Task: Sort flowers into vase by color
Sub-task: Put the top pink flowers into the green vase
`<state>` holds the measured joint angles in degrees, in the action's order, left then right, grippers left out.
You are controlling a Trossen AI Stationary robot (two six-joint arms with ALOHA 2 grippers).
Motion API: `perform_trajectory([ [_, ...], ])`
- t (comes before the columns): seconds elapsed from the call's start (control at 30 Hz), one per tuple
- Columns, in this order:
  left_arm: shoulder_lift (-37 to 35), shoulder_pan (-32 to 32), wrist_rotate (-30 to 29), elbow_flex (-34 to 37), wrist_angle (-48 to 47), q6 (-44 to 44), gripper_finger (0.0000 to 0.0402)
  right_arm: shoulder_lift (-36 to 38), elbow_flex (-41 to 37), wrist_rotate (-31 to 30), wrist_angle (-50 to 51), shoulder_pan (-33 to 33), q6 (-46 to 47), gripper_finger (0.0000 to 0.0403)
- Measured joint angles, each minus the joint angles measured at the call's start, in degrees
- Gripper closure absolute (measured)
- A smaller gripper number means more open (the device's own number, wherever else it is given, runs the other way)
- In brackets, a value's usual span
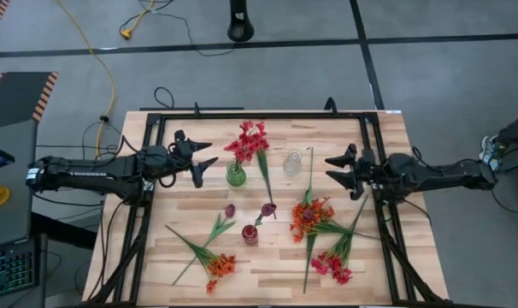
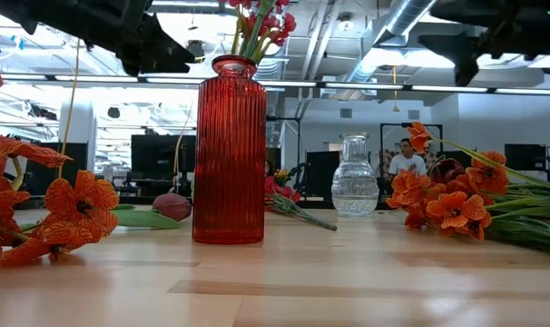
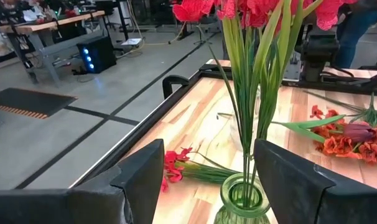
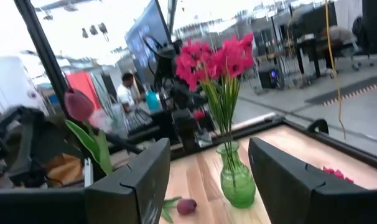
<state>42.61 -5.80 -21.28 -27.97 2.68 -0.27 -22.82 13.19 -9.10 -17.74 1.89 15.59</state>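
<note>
**Pink flowers in the green vase, more flowers on the table**

I work at a big wooden table (image 1: 156,257). My left arm reaches in from one side and my right arm from the other.

My left gripper (image 1: 205,159) hangs in the air just beside the green vase (image 1: 235,175). Its fingers are partly open and hold nothing. My right gripper (image 1: 334,169) hangs near the clear vase (image 1: 292,163). Its fingers are partly open too, and empty.

The pink-red flowers (image 1: 249,141) stand in the green vase. The clear vase is empty. A small red vase (image 1: 250,234) stands closer to the front edge, with a dark bud (image 1: 267,209) leaning over it.

Orange flowers (image 1: 310,217) lie on the table near my right arm. More pink-red flowers (image 1: 334,267) lie just past them. Another orange bunch (image 1: 220,266) lies by the front edge. One dark bud (image 1: 230,210) lies loose between the green vase and the red vase.
</note>
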Motion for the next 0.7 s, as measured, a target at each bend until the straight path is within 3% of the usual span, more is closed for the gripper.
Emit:
perform_trajectory([
  [0.27,0.0,0.0,0.0,0.0,-0.6,0.0,0.0166,-17.6,10.5,0.3,1.9,1.3,0.0,0.0158],
  [0.5,0.0,0.0,0.0,0.0,-0.7,-0.3,0.0166,-31.3,21.4,0.0,9.3,4.6,0.1,0.0159],
  [0.7,0.0,0.0,0.0,0.0,-1.4,-1.0,0.0166,-42.4,29.8,-2.2,16.4,5.6,6.3,0.0159],
])
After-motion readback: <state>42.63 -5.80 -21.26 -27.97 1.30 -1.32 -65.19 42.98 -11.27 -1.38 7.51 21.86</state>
